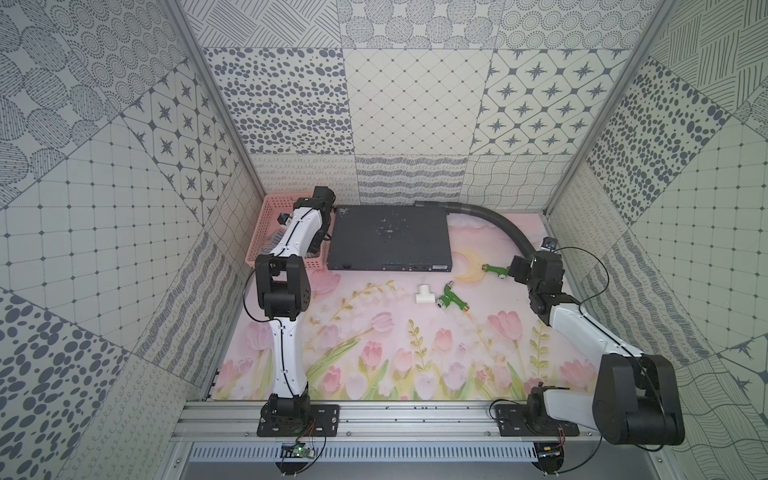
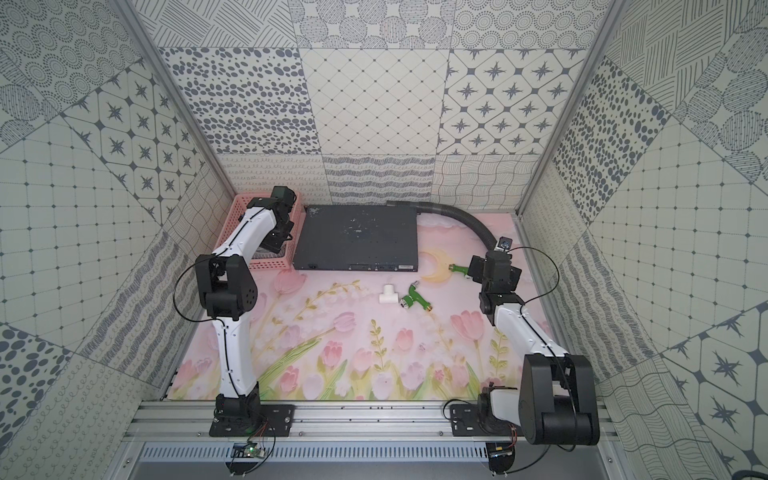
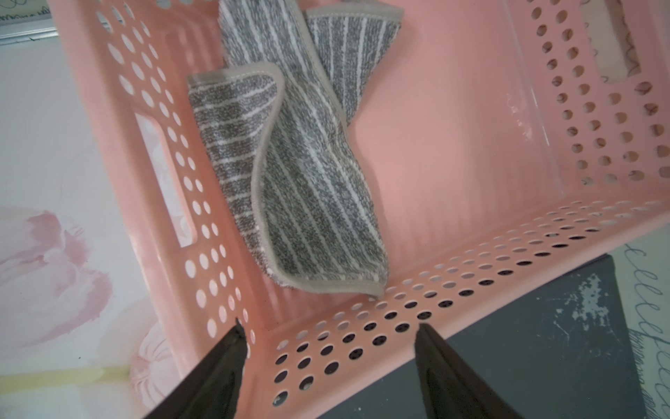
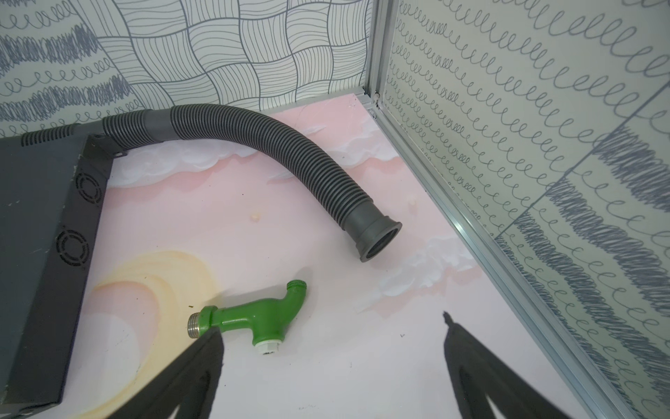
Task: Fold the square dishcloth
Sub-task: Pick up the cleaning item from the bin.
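The left claw [image 3: 330, 328] hangs over a corner of the pink basket [image 3: 507, 239], jaws apart and empty. The dishcloth [image 3: 301, 174] lies crumpled inside the basket, against a perforated wall. To do this step well:

- Descend clear of that wall.
- Pinch one hemmed corner only.
- Lift straight up and carry the cloth to the open table [image 1: 415, 353].

The right claw [image 4: 330, 324], jaws apart and empty, hangs near a green tap [image 4: 261, 315]. Keep it clear.

Left tool [image 3: 330, 323], jaws partly open, and right tool [image 4: 330, 321], jaws wide apart.
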`<act>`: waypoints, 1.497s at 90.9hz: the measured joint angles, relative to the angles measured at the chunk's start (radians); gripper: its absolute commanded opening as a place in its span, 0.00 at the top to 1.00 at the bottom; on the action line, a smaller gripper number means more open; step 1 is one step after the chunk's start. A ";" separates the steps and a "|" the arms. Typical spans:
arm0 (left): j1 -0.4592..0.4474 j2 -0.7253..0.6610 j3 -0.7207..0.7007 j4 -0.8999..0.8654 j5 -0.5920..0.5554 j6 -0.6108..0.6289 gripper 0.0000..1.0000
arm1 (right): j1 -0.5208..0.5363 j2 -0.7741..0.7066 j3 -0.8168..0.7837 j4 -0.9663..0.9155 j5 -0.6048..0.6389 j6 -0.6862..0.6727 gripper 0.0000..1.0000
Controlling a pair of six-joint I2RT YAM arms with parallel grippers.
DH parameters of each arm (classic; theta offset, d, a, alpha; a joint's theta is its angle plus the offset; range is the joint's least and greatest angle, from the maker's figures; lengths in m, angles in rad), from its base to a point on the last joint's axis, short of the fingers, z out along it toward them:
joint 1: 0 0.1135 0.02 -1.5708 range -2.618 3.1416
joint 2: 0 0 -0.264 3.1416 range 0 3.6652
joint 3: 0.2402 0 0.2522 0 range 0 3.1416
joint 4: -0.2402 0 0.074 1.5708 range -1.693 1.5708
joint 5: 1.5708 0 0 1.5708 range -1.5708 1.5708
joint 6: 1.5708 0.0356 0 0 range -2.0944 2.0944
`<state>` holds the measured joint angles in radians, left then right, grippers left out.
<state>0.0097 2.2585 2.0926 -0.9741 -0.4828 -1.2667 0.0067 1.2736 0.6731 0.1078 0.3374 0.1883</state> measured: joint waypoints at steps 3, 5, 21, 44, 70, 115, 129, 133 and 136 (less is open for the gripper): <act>-0.001 0.000 -0.007 0.001 -0.004 -0.004 0.25 | 0.000 -0.002 0.000 0.000 0.001 0.000 0.03; -0.001 -0.001 -0.011 0.001 -0.006 -0.006 0.25 | 0.000 -0.002 0.000 0.000 0.001 0.001 0.03; -0.002 -0.001 -0.027 -0.002 -0.015 -0.019 0.26 | 0.000 -0.003 0.000 -0.001 0.002 0.006 0.03; 0.014 0.001 0.011 -0.002 0.000 0.007 0.28 | 0.000 -0.018 0.000 0.000 0.005 0.007 0.03; 0.077 0.063 0.256 -0.005 0.122 0.212 0.24 | 0.000 -0.018 0.000 -0.001 0.006 0.008 0.03; 0.204 0.143 0.468 -0.269 0.380 0.843 0.20 | 0.000 -0.049 -0.012 -0.005 0.008 0.022 0.03; 0.207 0.185 0.492 -0.341 0.383 0.998 0.23 | 0.000 -0.056 -0.016 -0.006 0.008 0.023 0.03; 0.207 0.197 0.497 -0.356 0.380 1.033 0.23 | 0.000 -0.057 -0.016 -0.006 0.008 0.023 0.03; 0.207 0.207 0.499 -0.368 0.375 1.061 0.23 | 0.000 -0.057 -0.016 -0.006 0.008 0.023 0.03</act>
<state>0.2169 2.4653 2.5916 -1.3422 -0.1081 -0.2058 0.0071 1.2163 0.6571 0.1013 0.3458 0.2111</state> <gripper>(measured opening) 0.775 0.970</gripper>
